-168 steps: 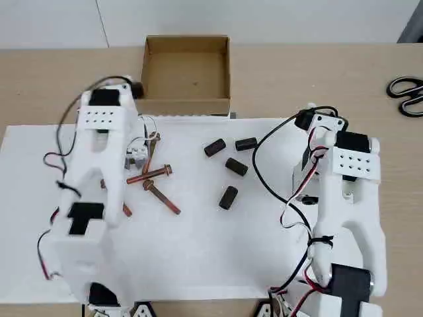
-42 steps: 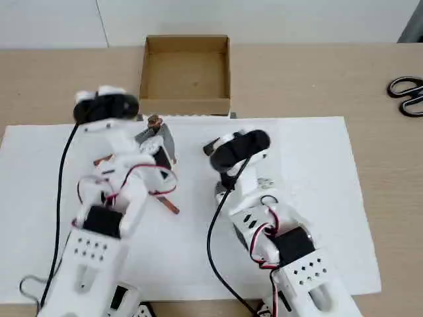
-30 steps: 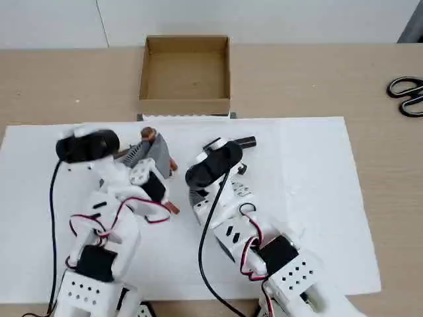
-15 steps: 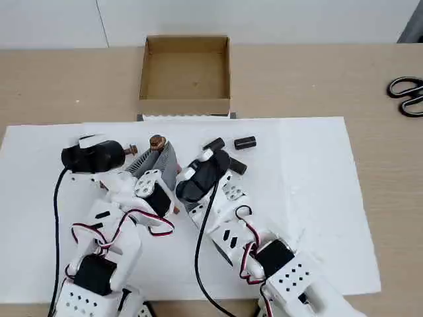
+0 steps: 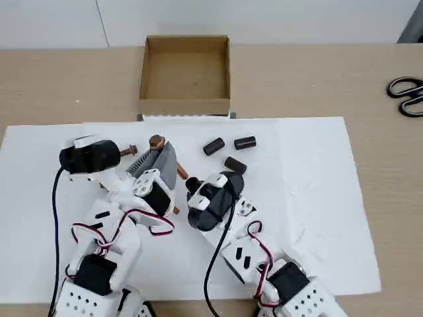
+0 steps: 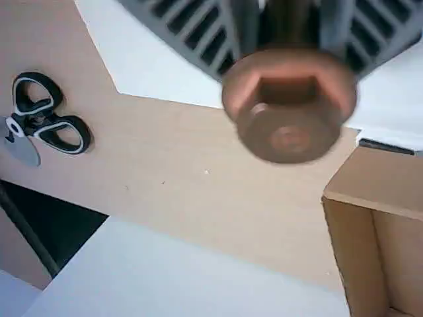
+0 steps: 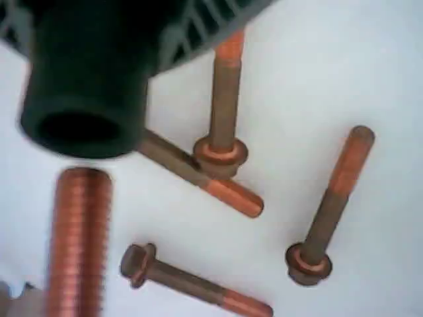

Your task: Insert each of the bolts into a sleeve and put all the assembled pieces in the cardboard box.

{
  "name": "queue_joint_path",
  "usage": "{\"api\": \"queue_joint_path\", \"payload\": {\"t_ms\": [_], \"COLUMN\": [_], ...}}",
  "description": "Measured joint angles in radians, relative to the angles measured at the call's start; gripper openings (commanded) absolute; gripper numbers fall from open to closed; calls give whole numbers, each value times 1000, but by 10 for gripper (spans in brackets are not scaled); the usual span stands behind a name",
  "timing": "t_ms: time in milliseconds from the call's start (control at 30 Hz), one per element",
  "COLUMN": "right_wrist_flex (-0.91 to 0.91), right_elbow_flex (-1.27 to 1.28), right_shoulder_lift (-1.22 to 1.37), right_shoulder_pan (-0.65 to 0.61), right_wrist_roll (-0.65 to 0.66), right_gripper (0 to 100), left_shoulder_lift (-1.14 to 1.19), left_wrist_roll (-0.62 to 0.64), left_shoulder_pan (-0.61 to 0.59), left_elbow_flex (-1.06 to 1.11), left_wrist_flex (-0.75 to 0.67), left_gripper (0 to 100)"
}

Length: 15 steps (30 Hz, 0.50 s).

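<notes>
Copper bolt (image 6: 289, 105) sits clamped in the left end effector (image 5: 157, 153), its head pointing far toward the box (image 5: 185, 105) and its threaded end pointing near and right. The right end effector (image 5: 197, 191) grips a black sleeve (image 7: 82, 99) just beside that threaded end, with the open bore facing it. The tip looks close to the bore but not yet inside, so I judge the first pairing to be at the lining-up stage.

Nothing is finished so far. The box stands empty at the far edge of the white paper (image 5: 310, 198) and no bolt wears a sleeve. Three loose sleeves (image 5: 235, 165) lie on the paper to the right of the end effectors, between them and the box. Other bolts (image 7: 328, 205) lie scattered on the paper below the held sleeve, two of them crossed. Every insertion and every drop into the box is left to do. Scissors (image 5: 406, 92) rest on the surface far right, well apart.
</notes>
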Motion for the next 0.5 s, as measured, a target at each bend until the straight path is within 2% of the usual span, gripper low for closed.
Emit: {"api": "queue_joint_path", "payload": {"t_ms": [500], "right_wrist_flex": [31], "right_elbow_flex": [61], "right_shoulder_lift": [-57], "right_shoulder_pan": [-44], "right_wrist_roll": [3], "right_gripper": [3], "left_shoulder_lift": [0], "left_wrist_roll": [0], "left_shoulder_pan": [6], "left_elbow_flex": [0], "left_wrist_flex": [0], "left_gripper": [5]}}
